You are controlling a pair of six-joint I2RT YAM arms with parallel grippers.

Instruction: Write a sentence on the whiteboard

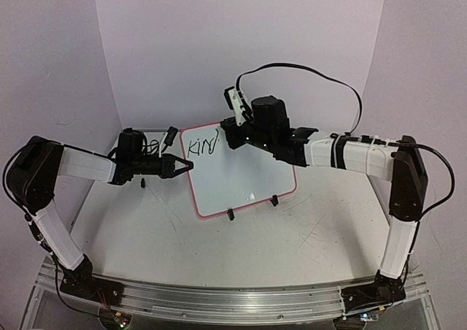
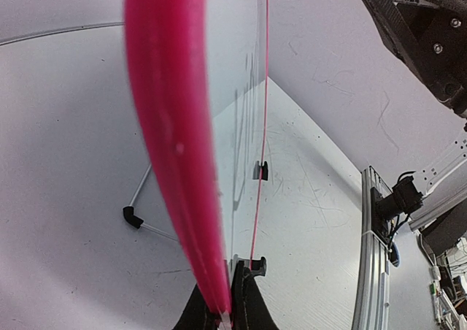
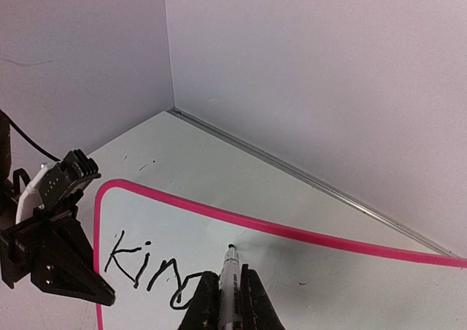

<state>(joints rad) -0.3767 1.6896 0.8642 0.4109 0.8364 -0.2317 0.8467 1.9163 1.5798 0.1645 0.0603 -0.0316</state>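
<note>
The whiteboard [image 1: 244,180], white with a pink rim, stands tilted on two black clip feet [image 1: 252,206] mid-table. Black lettering "Kin" plus a partly drawn letter [image 1: 201,144] sits in its top left corner. My left gripper [image 1: 186,166] is shut on the board's left edge; its wrist view shows the pink rim [image 2: 171,125] pinched between the fingers [image 2: 248,308]. My right gripper [image 3: 229,275] is shut on a black-tipped marker [image 3: 230,271] and hovers over the board's upper part. The marker tip is at the board surface [image 3: 328,286], just right of the lettering [image 3: 142,261].
Pale backdrop walls close the table at the back and sides. A metal rail [image 1: 233,301] runs along the near edge by the arm bases. A black cable [image 1: 314,71] loops above the right arm. A small black elbow piece on thin rods [image 2: 131,217] lies behind the board.
</note>
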